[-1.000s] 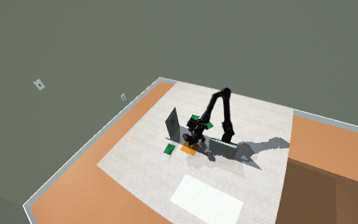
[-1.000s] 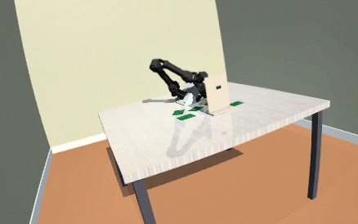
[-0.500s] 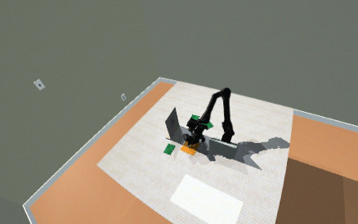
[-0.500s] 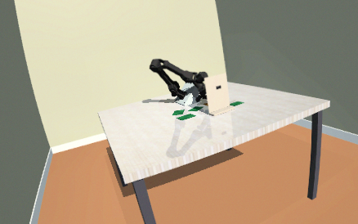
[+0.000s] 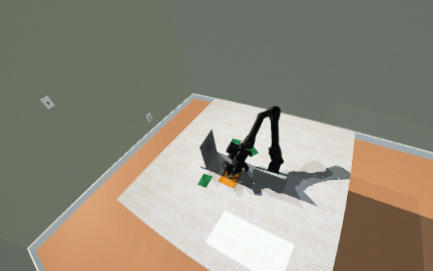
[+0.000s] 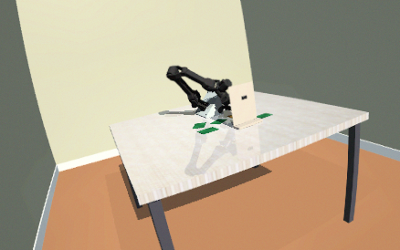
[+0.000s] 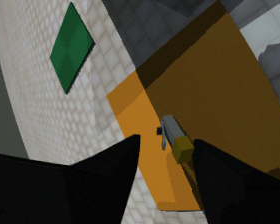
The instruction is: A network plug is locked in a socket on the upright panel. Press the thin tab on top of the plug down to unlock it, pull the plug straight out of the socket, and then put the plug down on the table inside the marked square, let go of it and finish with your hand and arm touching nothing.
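Observation:
The plug (image 7: 175, 129), a small grey body with a yellow end and a thin tab along its side, shows in the wrist view over the orange marked square (image 7: 132, 107) (image 5: 227, 183). It looks to be on the square, though its contact with the table is hard to tell. My gripper (image 7: 166, 144) (image 5: 232, 171) is open, low over the square, with one fingertip on each side of the plug and a gap at the left finger. The right finger is close to the plug's yellow end; whether they touch is unclear. The upright panel (image 5: 208, 149) (image 6: 243, 110) stands nearby, its socket (image 6: 244, 97) a dark opening.
A green patch (image 7: 72, 47) (image 5: 205, 180) lies beside the orange square. More green patches, such as one (image 6: 207, 130) in the exterior view, lie around the arm and panel. A white rectangle (image 5: 250, 242) lies further off on the table. The arm's shadow covers part of the square.

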Controlling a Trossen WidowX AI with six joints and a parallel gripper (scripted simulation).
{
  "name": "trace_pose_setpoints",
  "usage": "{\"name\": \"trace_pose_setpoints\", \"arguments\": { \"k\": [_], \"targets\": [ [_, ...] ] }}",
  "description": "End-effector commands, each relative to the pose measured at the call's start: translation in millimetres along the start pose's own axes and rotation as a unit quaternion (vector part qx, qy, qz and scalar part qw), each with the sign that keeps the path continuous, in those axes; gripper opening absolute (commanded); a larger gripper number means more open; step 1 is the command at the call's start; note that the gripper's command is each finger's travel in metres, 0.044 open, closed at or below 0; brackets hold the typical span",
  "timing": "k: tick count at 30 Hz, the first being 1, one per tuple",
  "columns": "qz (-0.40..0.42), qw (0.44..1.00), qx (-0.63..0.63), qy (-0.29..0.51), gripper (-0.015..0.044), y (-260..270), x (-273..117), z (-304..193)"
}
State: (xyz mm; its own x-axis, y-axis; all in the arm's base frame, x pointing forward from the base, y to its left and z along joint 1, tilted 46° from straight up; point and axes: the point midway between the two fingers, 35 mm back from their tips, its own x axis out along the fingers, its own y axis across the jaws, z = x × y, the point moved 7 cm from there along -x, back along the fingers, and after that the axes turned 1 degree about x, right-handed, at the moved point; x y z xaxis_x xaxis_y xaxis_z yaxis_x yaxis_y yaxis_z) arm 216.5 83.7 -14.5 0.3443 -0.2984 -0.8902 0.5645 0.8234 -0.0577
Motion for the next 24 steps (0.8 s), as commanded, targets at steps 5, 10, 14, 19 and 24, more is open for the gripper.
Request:
{"name": "trace_pose_setpoints", "arguments": {
  "k": [5,10,14,19,24],
  "targets": [
    [0.004,1.0,0.003,-0.003,0.0156,1.9,-10.3,0.7],
    [0.004,1.0,0.002,-0.002,0.0156,2.1,-15.8,0.1],
    [0.004,1.0,0.002,-0.002,0.0156,2.0,-20.2,-0.4],
    [0.004,1.0,0.002,-0.002,0.0156,4.8,-24.0,-0.4],
    [0.005,1.0,0.002,-0.001,0.0156,10.1,-29.8,-0.2]
  ]
}}
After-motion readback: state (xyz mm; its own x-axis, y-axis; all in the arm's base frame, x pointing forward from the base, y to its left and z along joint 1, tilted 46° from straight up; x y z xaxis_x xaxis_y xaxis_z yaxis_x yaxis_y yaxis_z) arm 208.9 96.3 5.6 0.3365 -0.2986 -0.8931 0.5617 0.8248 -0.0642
